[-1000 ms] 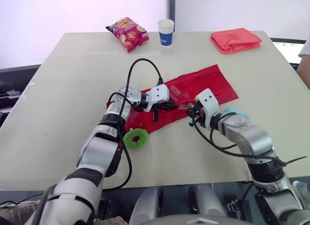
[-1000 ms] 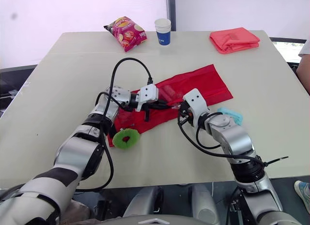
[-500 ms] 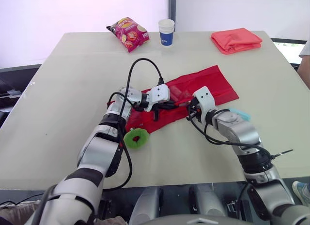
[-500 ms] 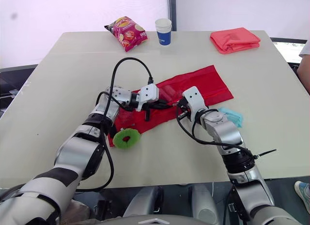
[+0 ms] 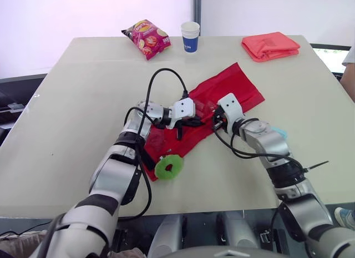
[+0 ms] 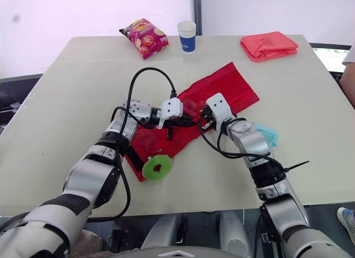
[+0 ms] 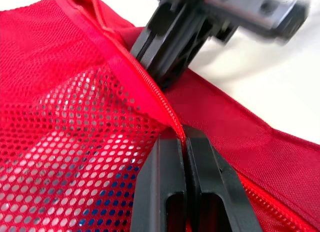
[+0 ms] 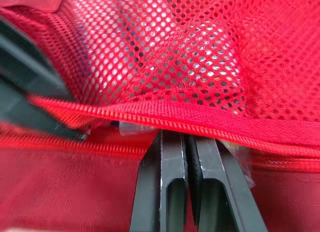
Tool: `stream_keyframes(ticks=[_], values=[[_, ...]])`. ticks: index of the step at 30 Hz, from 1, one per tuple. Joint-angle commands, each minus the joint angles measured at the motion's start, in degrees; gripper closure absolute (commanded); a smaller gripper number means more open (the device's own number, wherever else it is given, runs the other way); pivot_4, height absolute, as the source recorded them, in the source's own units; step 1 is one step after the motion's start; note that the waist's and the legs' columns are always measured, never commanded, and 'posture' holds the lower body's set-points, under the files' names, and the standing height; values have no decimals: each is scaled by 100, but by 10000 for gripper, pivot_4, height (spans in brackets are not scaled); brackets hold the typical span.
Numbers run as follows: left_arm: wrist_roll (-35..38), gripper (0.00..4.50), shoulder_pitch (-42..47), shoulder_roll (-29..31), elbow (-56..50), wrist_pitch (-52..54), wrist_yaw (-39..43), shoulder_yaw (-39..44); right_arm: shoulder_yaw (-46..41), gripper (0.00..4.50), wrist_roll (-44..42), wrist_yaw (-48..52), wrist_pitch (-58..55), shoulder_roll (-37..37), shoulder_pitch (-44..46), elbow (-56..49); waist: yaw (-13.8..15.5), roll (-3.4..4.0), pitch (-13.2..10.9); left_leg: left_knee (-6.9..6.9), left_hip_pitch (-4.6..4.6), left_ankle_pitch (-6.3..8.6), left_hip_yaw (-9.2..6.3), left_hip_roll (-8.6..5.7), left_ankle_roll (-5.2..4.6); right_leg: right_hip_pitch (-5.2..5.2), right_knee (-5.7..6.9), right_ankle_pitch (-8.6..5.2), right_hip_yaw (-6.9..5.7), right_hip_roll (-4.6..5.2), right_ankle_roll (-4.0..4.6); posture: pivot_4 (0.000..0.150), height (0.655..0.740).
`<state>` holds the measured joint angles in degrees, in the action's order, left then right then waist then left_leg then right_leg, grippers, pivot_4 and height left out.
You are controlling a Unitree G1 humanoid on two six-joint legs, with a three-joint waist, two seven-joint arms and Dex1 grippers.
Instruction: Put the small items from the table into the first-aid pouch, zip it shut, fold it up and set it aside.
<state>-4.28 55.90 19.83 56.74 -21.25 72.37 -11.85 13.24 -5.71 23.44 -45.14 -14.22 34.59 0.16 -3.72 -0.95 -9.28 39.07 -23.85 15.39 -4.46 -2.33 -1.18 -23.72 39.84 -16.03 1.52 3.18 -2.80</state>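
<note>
The red mesh first-aid pouch (image 5: pixel 222 97) lies slantwise at mid-table, with small items showing through its mesh. My left gripper (image 5: pixel 191 122) is shut on the pouch's zipper edge (image 7: pixel 150 87), as the left wrist view shows close up. My right gripper (image 5: pixel 217 124) faces it a few centimetres away, shut on the same zipper edge (image 8: pixel 200 119). A green ring (image 5: pixel 168 167) rests at the pouch's near corner. A light blue item (image 6: pixel 269 135) lies on the table, partly hidden behind my right forearm.
At the table's far edge are a chips bag (image 5: pixel 146 38), a paper cup (image 5: pixel 190 36) and a folded coral cloth (image 5: pixel 270 45). A person's arm (image 5: pixel 349 69) shows at the right edge. Bare tabletop (image 5: pixel 77 97) lies to the left.
The pouch has swung, its far end turning further away. The green ring has slid right and nearer the front. My right gripper has moved closer to the left one.
</note>
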Motion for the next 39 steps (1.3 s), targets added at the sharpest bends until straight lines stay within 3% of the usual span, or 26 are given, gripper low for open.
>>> stream_keyframes(ticks=[1,10,29,39], values=[[30,45000,-3,21,-112,4,36,-2,-168,43590,-84,29,-298,-137,-179,-713,0,0,0,0,0,0,0,0,0,0,0,0,0,0,0,1500,7400],[23,45000,4,-2,-87,11,50,-18,-238,43590,50,-281,-296,-27,-235,-610,-3,0,0,-1,0,0,1,0,0,0,1,0,1,-1,0,1500,7400],[-4,45000,35,-16,-40,-10,147,-66,-126,43590,384,-335,1625,661,336,996,-27,0,0,-1,2,0,1,1,1,-1,2,0,2,-2,0,1500,7400],[-8,45000,443,164,645,92,437,43,-143,43590,309,38,1820,538,-249,241,-29,0,0,-1,1,0,1,0,0,-2,2,0,1,-3,0,1500,7400]])
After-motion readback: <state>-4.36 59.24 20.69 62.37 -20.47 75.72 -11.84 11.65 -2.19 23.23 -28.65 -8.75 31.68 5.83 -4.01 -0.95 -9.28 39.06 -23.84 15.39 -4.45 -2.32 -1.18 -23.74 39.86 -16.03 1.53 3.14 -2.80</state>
